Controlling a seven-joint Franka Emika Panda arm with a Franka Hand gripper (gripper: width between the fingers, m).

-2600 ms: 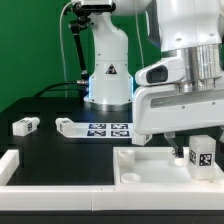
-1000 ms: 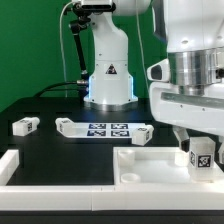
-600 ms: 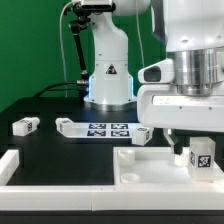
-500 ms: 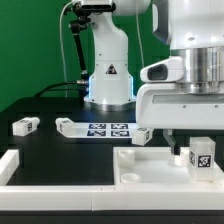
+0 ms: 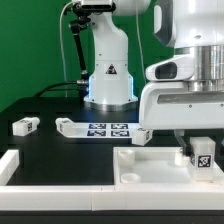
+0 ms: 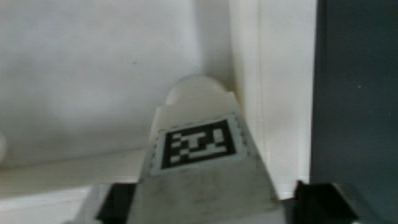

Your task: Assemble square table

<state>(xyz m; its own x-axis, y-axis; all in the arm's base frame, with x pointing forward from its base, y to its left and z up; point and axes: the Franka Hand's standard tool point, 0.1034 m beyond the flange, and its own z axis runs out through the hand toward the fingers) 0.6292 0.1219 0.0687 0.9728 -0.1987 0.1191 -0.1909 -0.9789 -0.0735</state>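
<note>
The square table's white top (image 5: pixel 150 166) lies at the front on the exterior view's right, raised rim up. A short white leg block (image 5: pixel 201 156) with a black-and-white tag stands upright near its corner. My gripper (image 5: pixel 199 146) hangs straight over that leg. In the wrist view the leg (image 6: pixel 201 140) fills the space between my two dark fingers (image 6: pixel 121 206), which are still closing, so my gripper (image 6: pixel 221 206) is not yet shut on it. Beyond it the top's inner surface (image 6: pixel 89 80) and rim show.
Three more tagged leg blocks lie on the black table: one at the exterior view's left (image 5: pixel 25 126), one (image 5: pixel 68 126) beside the marker board (image 5: pixel 108 129), one (image 5: pixel 143 134) behind the top. White border rails (image 5: pixel 22 166) run along the front. The robot base (image 5: pixel 108 75) stands behind.
My hand has shifted a little toward the exterior view's right and settled over the standing leg, and the jaws are closing in on it. The leg and the other parts have not moved.
</note>
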